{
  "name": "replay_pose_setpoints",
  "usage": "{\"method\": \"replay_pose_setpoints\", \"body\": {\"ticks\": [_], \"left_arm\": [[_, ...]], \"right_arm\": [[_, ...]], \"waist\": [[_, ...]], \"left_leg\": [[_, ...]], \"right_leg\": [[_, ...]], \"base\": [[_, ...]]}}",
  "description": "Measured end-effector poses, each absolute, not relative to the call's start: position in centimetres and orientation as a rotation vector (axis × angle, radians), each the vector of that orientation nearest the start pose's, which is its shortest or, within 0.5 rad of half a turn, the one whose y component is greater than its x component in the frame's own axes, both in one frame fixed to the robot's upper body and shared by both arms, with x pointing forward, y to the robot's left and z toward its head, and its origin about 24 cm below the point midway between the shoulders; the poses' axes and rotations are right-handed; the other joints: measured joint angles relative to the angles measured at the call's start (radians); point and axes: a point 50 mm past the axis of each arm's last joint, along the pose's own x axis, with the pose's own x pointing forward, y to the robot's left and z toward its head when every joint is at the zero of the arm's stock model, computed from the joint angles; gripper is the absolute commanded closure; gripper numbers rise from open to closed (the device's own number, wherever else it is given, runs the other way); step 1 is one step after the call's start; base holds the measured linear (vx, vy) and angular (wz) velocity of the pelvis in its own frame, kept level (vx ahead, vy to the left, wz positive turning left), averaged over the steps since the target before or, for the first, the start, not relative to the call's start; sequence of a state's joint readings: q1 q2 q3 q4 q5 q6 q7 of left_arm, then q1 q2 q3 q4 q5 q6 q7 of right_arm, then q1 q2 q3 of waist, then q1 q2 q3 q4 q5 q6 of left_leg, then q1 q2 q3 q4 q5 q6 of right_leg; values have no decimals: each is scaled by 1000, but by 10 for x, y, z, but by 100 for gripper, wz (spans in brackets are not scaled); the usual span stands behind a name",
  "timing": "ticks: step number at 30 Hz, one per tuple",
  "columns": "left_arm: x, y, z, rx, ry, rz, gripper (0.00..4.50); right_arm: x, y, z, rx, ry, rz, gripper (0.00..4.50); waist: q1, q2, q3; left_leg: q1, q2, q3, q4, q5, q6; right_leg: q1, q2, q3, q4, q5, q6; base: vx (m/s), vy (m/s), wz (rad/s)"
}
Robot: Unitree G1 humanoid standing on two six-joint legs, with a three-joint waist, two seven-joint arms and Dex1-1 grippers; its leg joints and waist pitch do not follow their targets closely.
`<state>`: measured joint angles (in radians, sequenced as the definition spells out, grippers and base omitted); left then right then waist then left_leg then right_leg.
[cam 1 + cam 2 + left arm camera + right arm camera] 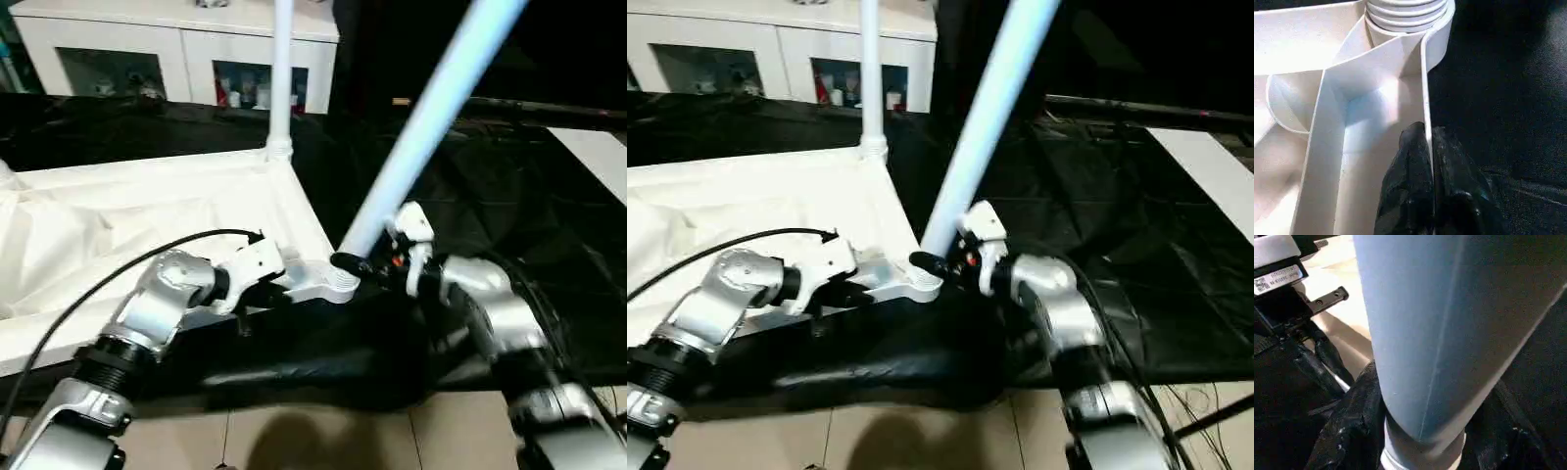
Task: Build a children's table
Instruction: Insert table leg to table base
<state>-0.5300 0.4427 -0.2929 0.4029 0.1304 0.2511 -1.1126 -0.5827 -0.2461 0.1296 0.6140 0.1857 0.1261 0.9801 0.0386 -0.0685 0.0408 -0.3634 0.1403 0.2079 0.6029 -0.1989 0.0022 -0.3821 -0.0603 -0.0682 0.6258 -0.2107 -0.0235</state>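
The left gripper [1427, 161] pinches the tabletop [147, 211] rim beside its corner socket [333, 284]; the right gripper [355, 264] clamps a tilted leg [431, 117] at that socket. No label is readable.

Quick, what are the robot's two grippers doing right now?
Left gripper: closed, pinching the side wall of the tabletop near its corner socket.
Right gripper: closed around the tilted leg, just above that socket.

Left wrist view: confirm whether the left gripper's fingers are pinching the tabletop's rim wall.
Yes, the left gripper has one black finger on each side of the thin white rim wall of the tabletop.
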Motion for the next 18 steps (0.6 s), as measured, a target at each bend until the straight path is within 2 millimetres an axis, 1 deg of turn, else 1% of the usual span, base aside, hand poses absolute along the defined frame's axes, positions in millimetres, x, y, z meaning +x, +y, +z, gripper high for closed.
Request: {"method": "replay_pose_setpoints", "body": {"ticks": [5, 11, 18], "left_arm": [[315, 149, 58, 557, 535, -1203, 450], [313, 148, 58, 574, 535, -1258, 450], [313, 150, 58, 591, 552, -1316, 450]], "right_arm": [[334, -125, 63, -69, 292, 1135, 265], [333, -128, 67, -147, 330, 1250, 265], [330, -129, 65, -178, 319, 1322, 265]], "waist": [[4, 0, 0], [20, -2, -1], [24, -4, -3]], "left_leg": [[-1, 0, 0, 0, 0, 0], [-1, 0, 0, 0, -1, -1], [0, 0, 0, 0, -1, -2]], "right_leg": [[0, 0, 0, -1, 0, 0], [1, 0, 0, -3, 0, -1], [4, 0, 0, -3, 0, -1]], "base": [[0, 0, 0], [0, 0, 0], [0, 0, 0]]}}
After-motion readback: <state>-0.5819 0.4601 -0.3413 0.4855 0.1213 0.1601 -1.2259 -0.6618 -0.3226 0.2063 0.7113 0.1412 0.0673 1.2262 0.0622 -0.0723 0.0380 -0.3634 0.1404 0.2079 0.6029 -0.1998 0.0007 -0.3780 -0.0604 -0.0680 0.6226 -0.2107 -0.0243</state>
